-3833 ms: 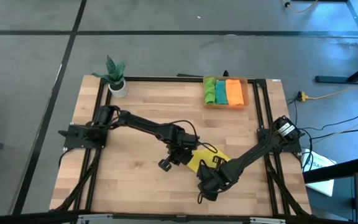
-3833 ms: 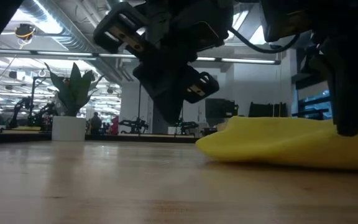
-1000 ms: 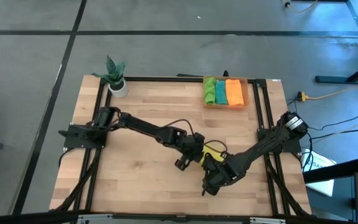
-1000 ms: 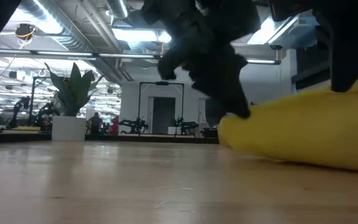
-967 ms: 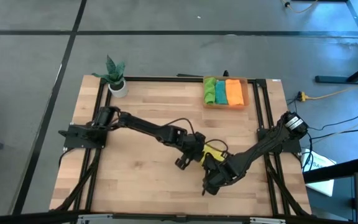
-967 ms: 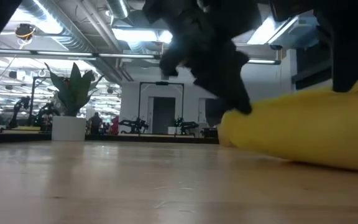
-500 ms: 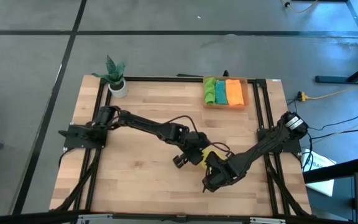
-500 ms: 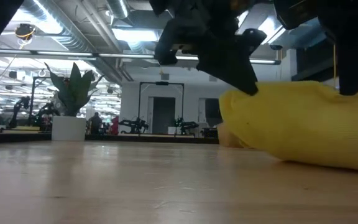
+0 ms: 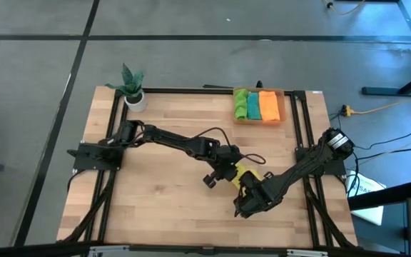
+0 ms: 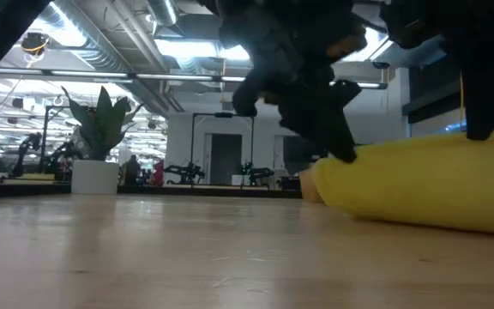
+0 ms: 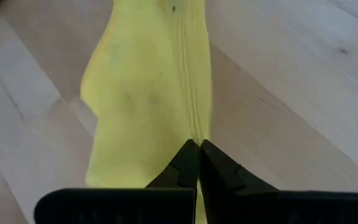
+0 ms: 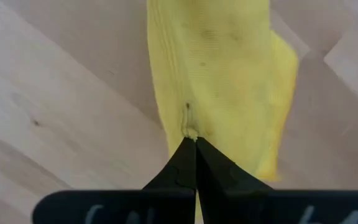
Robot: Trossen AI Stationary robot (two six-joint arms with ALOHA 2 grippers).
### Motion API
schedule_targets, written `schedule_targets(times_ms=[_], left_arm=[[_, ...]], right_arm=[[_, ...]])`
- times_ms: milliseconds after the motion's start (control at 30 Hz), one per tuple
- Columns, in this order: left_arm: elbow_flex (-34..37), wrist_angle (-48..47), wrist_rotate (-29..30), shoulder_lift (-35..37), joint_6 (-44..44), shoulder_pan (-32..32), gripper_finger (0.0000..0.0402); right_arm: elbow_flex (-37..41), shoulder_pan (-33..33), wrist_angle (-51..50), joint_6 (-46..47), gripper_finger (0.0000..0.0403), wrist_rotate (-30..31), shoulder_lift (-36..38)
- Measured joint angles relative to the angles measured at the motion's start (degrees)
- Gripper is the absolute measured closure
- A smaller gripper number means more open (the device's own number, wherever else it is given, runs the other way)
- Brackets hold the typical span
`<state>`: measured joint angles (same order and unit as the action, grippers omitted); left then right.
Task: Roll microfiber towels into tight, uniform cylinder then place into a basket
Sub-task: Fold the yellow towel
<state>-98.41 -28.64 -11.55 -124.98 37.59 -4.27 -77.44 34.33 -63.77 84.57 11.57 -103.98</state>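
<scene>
We see the left gripper (image 11: 198, 144) clenched on the edge of the yellow towel (image 11: 145, 93), its two fingers pressed together on a pinch of the cloth. The right gripper (image 12: 195, 142) is clenched the same way on the towel's other end. Both meet over the desk (image 9: 155, 207) a little right of its middle, toward the near edge, and the towel lies between them as a narrow folded strip; from table height it rests on the wood as a long low bundle. In the far right corner sits the basket (image 9: 284, 107), holding the green (image 9: 240, 105), teal (image 9: 252, 105) and orange (image 9: 269, 105) towels side by side. A potted plant (image 9: 132, 87) stands in the far left corner.
</scene>
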Motion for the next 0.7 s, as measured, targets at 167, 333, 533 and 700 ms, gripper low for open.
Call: schedule_targets(times_ms=[167, 333, 533, 700], left_arm=[[-0.1, 1.3, -1.3, -1.2, 0.1, 0.0, 0.0402], [-0.1, 1.4, -3.0, -1.5, -1.0, 0.6, 0.0401], [-3.7, -2.7, -3.0, -1.5, -3.8, 2.3, 0.0401], [-6.8, -4.3, -2.0, -1.5, -5.2, 3.4, 0.0401]], right_arm=[[1.6, -0.1, -2.1, 5.3, 0.0403, 0.1, 0.0], [3.1, -0.1, -2.0, 6.7, 0.0403, 0.0, 0.0], [3.2, -0.1, -3.9, 6.7, 0.0403, 0.8, 0.0], [3.2, -0.7, -4.0, 6.7, 0.0403, -0.1, 0.0]])
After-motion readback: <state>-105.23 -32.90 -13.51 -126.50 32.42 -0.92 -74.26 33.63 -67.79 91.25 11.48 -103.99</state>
